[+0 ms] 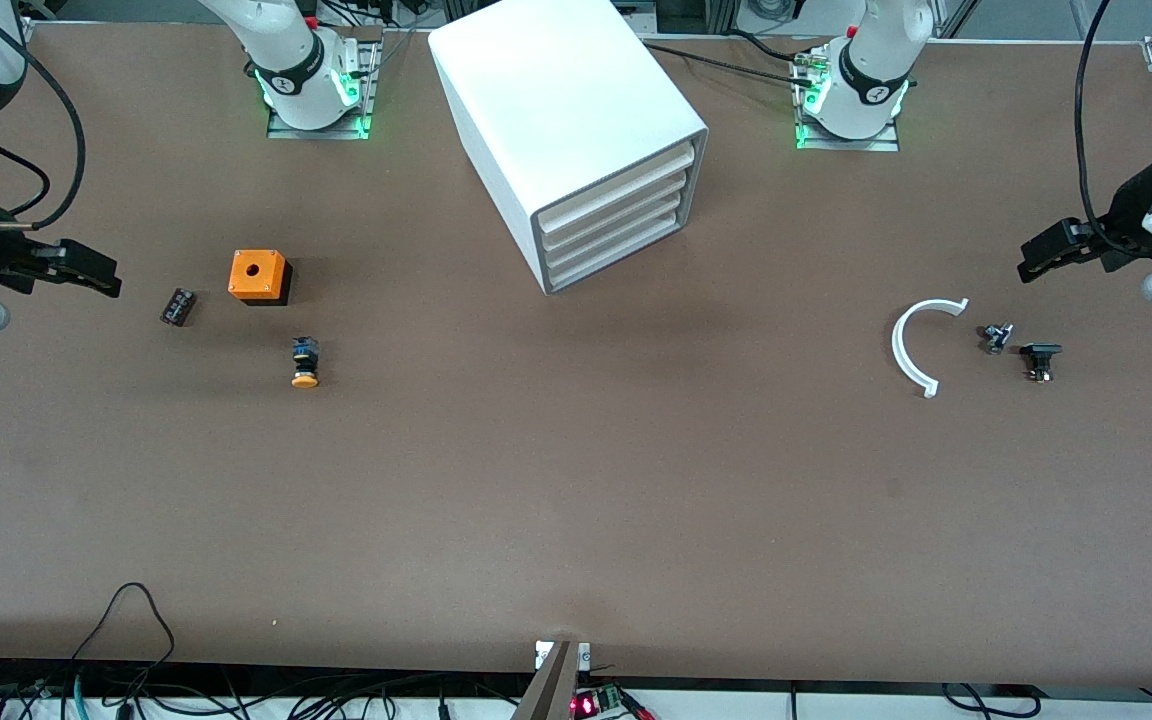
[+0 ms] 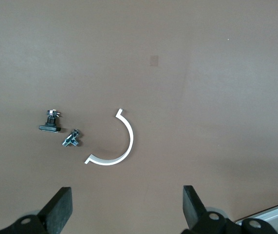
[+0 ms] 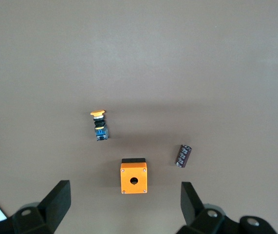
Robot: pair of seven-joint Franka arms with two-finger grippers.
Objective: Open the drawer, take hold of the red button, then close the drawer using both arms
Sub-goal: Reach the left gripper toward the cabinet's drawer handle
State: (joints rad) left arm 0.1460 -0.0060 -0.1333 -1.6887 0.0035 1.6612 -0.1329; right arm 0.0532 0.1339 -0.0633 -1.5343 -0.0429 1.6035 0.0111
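I'm seeing both pincers hanging with fingers apart: the left pincer [image 1: 1036, 262] over the tabletop [image 1: 576, 480] near a white arc [image 1: 914, 345], the right pincer [image 1: 96, 272] near the orange cube [image 1: 258, 276]. The cabinet [image 1: 576, 130] between them is sitting with every drawer [image 1: 616, 232] closed.

Drawers: stack of wide, shallow white plastic tray drawers [image 1: 616, 228] w/ sloped front lips, in white box cabinet [image 1: 556, 110], upper middle of frame in front view.
Drawer state: all pushed in, fronts level w/ cabinet opening; none pulled out.
Cabinet pose: upright on table, turned at an angle; fronts face lower frame and toward left arm's end.
Right arm: white jointed robot arm [image 1: 296, 60], black joint caps, base at top of frame.
Right gripper [image 1: 101, 275]: black two-finger, mid-height at frame edge, up over right arm's end of table; fingers [image 3: 56, 200] wide apart, holding nothing.
Left arm: same build [image 1: 871, 75], base at top of frame.
Left gripper [image 1: 1036, 262]: mid-height at other frame edge, over left arm's end; fingers [image 2: 61, 202] wide apart, holding nothing.
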